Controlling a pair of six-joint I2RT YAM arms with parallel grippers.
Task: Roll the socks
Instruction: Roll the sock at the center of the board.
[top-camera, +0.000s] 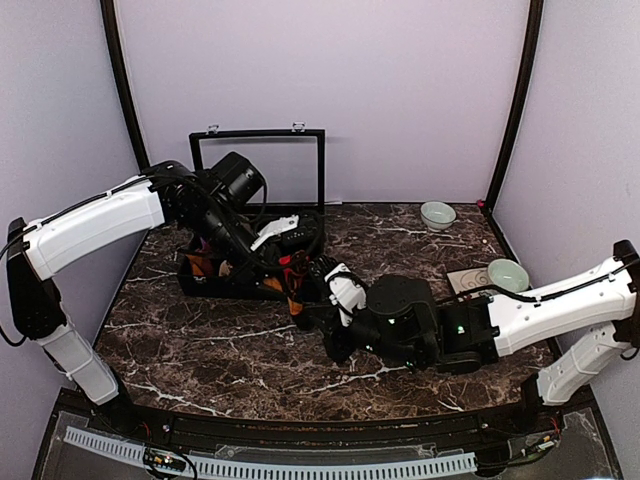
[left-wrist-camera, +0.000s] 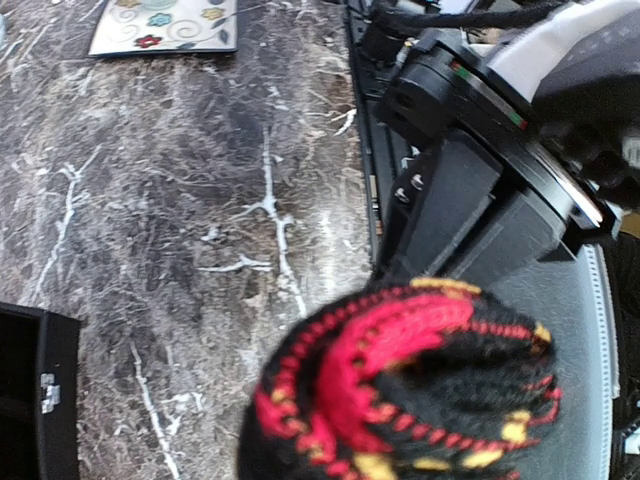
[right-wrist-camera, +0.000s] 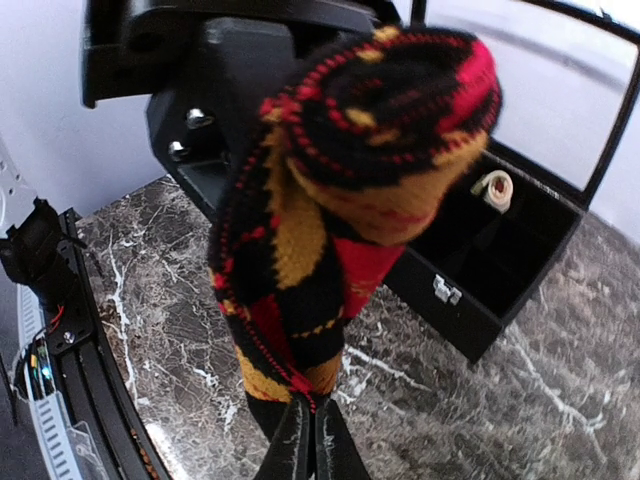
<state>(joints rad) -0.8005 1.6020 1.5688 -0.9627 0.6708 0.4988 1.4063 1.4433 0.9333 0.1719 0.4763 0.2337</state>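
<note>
A black sock with red and yellow argyle diamonds (right-wrist-camera: 330, 230) hangs in the air between my two grippers, over the middle of the table (top-camera: 295, 287). Its top end is wound into a tight roll (right-wrist-camera: 400, 100). That roll sits at my left gripper (top-camera: 288, 258) and fills the bottom of the left wrist view (left-wrist-camera: 410, 390), hiding the fingers. My right gripper (right-wrist-camera: 316, 405) is shut on the sock's lower edge, and it shows in the top view (top-camera: 318, 302). The cream striped sock lies rolled up in the black case.
A black case (top-camera: 215, 275) with its lid (top-camera: 257, 165) raised stands just behind the sock. The small cream sock roll (right-wrist-camera: 492, 187) lies inside it. Two pale green bowls (top-camera: 437, 214) (top-camera: 507, 274) and a flowered tile (left-wrist-camera: 165, 25) are at the right.
</note>
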